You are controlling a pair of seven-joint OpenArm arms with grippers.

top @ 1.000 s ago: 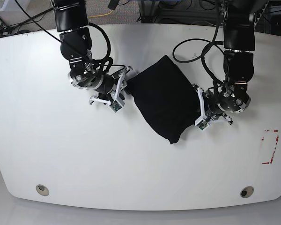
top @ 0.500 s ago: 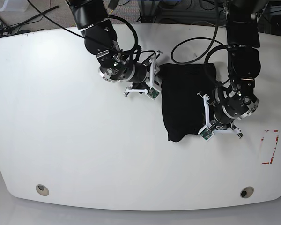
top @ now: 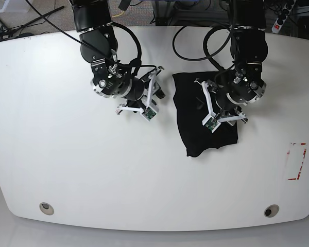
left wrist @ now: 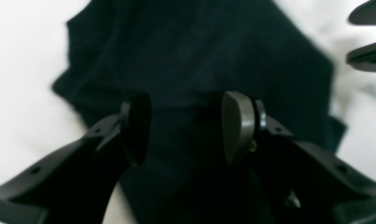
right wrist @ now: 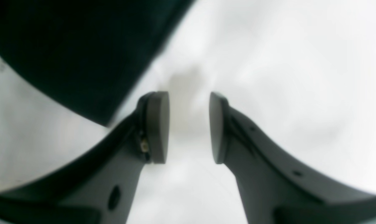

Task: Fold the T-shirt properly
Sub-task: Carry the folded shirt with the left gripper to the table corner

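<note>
The T-shirt (top: pixel 195 131) lies as a folded black bundle right of the table's middle; no graphic or text shows. My left gripper (top: pixel 203 109) hovers over its upper middle. In the left wrist view the left gripper (left wrist: pixel 186 127) stands open above the dark T-shirt (left wrist: pixel 200 56), nothing between its pads. My right gripper (top: pixel 157 95) sits just left of the bundle. In the right wrist view the right gripper (right wrist: pixel 189 127) is open over bare white table, with the T-shirt (right wrist: pixel 66 46) at the upper left.
A red tape outline (top: pixel 297 161) marks the table's right edge. Two round fittings (top: pixel 47 208) (top: pixel 270 210) sit near the front edge. Cables and equipment crowd the floor behind the table. The other arm's fingers (left wrist: pixel 366 57) show at the left wrist view's upper right.
The folded shirt has turned from diagonal to roughly upright. My left gripper moved from the shirt's right edge to over its middle. My right gripper drew back left, away from the shirt.
</note>
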